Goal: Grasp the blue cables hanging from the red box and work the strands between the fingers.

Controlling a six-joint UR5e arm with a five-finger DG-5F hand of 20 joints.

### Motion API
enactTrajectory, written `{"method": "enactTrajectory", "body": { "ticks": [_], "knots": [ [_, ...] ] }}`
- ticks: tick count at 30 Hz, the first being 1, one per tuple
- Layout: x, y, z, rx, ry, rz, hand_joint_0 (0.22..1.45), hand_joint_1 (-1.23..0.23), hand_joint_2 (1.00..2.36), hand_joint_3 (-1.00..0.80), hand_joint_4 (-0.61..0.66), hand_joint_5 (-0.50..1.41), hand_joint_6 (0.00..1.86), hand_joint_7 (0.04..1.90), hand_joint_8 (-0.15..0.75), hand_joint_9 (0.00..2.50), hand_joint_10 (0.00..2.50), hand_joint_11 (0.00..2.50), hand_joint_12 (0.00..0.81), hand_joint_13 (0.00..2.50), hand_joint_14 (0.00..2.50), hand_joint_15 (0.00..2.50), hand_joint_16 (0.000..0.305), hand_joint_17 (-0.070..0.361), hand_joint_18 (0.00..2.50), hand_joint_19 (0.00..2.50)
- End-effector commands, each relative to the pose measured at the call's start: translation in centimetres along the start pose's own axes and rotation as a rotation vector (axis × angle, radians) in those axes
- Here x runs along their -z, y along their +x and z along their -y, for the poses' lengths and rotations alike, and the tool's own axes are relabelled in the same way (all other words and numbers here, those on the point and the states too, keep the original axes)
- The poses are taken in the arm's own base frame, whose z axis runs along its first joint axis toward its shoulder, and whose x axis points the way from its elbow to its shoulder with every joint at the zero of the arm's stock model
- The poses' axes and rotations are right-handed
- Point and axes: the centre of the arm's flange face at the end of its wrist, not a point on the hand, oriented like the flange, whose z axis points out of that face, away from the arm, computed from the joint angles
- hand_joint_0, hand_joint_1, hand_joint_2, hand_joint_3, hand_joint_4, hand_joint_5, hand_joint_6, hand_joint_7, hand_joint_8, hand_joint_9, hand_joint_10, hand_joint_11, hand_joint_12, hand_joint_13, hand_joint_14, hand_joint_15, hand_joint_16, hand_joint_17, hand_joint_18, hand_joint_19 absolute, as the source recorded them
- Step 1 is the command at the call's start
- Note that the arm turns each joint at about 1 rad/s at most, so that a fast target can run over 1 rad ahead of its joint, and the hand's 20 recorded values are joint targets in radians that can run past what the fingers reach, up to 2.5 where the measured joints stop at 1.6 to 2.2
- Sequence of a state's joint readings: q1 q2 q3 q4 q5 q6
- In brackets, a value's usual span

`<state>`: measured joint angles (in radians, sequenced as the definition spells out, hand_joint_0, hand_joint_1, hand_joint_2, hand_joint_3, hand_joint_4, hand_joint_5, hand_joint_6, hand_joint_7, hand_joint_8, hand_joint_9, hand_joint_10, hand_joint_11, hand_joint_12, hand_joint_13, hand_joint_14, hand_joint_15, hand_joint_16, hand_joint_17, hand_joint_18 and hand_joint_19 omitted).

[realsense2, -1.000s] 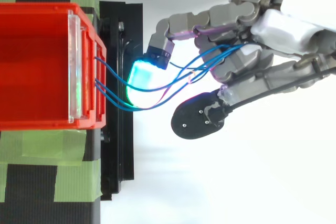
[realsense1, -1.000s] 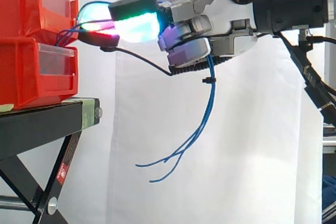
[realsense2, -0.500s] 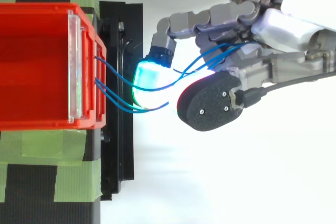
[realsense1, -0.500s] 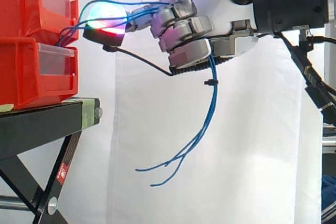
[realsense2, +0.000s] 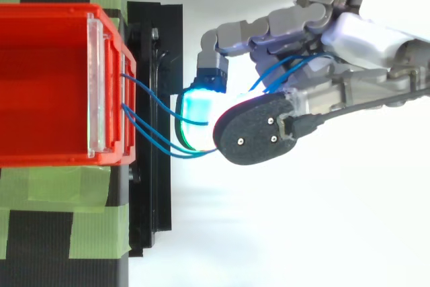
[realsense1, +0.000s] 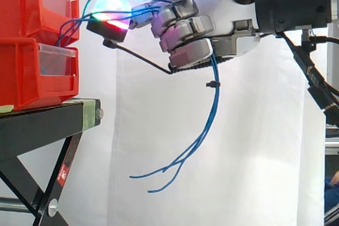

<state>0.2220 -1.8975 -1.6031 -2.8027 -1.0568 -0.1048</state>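
Hand (realsense1: 233,9) curls round the blue cables (realsense1: 215,99) from the red box (realsense2: 54,10) — loose ends dangle in side view; from above, its thumb (realsense2: 259,129) hides the contact.

White curtain (realsense1: 254,146) behind, hanging in soft vertical folds, brightly lit. Black stand (realsense1: 47,125) at lower left: flat top, crossed legs (realsense1: 55,181) beneath, a bolt (realsense1: 98,113) at its end. From above, green tape (realsense2: 60,189) lies in strips across the stand's top. White ground (realsense2: 282,233) beside it.
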Motion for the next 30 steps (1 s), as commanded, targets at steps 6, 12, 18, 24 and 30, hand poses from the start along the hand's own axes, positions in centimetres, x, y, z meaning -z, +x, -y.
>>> {"method": "enactTrajectory", "body": {
  "ticks": [6,12,18,24,30],
  "knots": [
    [0.00,0.03,-0.01,0.005,0.000,-0.001,0.88,-0.64,1.01,-0.70,0.20,0.65,0.01,1.46,0.362,0.82,2.50,2.30,0.407,1.00,2.50,1.46,0.058,0.131,1.40,1.48],
    [0.01,0.14,-0.04,0.008,-0.002,-0.003,0.88,-0.66,1.02,-0.61,0.17,0.64,0.01,1.46,0.362,0.82,2.50,2.30,0.407,1.00,2.50,1.46,0.058,0.131,1.40,1.48],
    [0.01,0.14,-0.04,0.011,-0.002,-0.003,0.87,-0.69,1.02,-0.40,0.17,0.61,0.01,1.41,0.362,0.82,2.50,2.30,0.407,1.00,2.50,1.46,0.058,0.131,1.40,1.48],
    [0.01,0.04,0.00,0.012,0.001,-0.002,0.89,-0.72,1.02,-0.37,0.12,0.60,0.01,1.46,0.362,0.82,2.50,2.30,0.407,1.00,2.50,1.46,0.058,0.131,1.40,1.48],
    [0.08,0.13,0.08,0.019,0.003,-0.006,0.89,-0.73,1.03,-0.32,0.10,0.60,0.01,1.47,0.362,0.82,2.50,2.30,0.407,1.00,2.50,1.46,0.058,0.131,1.40,1.48]
  ]
}}
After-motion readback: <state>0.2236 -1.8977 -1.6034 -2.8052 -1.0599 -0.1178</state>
